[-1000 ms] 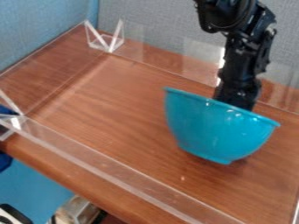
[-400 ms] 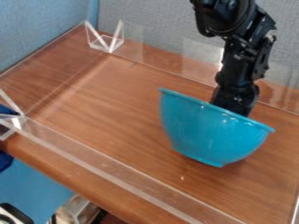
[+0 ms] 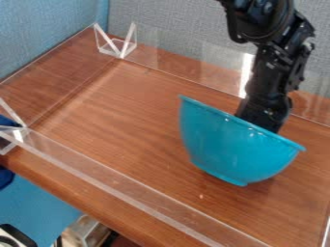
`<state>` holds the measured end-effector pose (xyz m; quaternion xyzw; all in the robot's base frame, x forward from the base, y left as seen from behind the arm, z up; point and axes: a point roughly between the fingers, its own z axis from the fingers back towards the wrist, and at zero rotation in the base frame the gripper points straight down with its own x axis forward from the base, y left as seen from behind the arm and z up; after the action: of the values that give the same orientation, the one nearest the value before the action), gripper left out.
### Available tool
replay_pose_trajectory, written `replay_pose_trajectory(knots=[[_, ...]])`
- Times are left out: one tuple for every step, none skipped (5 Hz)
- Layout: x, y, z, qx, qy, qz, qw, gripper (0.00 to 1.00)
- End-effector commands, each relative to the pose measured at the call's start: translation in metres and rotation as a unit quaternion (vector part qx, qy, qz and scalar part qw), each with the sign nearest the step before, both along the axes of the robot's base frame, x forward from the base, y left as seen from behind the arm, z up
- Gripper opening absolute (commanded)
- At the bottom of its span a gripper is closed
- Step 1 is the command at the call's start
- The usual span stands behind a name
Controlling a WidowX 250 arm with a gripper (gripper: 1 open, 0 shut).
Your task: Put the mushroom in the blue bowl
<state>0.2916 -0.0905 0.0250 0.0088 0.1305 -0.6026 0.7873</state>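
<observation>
The blue bowl (image 3: 238,145) is teal and smooth and sits tilted on the wooden table, its opening turned up and towards the back right. My black gripper (image 3: 267,114) comes down steeply at the bowl's far rim. Its fingertips are hidden behind that rim. It looks shut, but I cannot tell whether it pinches the rim or holds anything. The mushroom is hidden.
A low clear plastic wall (image 3: 96,169) rings the wooden table (image 3: 110,106). A clear triangular bracket (image 3: 116,43) stands at the back left corner. A blue-grey wall rises behind the table.
The arm has leaned a little to the right in the picture. The bowl stays tilted in nearly the same spot.
</observation>
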Motion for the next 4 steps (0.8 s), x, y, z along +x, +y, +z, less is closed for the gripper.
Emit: replay_pose_trajectory(knots=[[-0.003,-0.025,0.001,-0.003,-0.006,0.009,0.9999,0.00],[-0.002,-0.025,-0.001,0.003,-0.005,0.020,0.9998,0.00],[0.005,-0.021,-0.003,0.007,-0.003,0.026,0.9996,0.00],[0.010,-0.025,-0.003,0.011,-0.002,0.029,0.9995,0.00]])
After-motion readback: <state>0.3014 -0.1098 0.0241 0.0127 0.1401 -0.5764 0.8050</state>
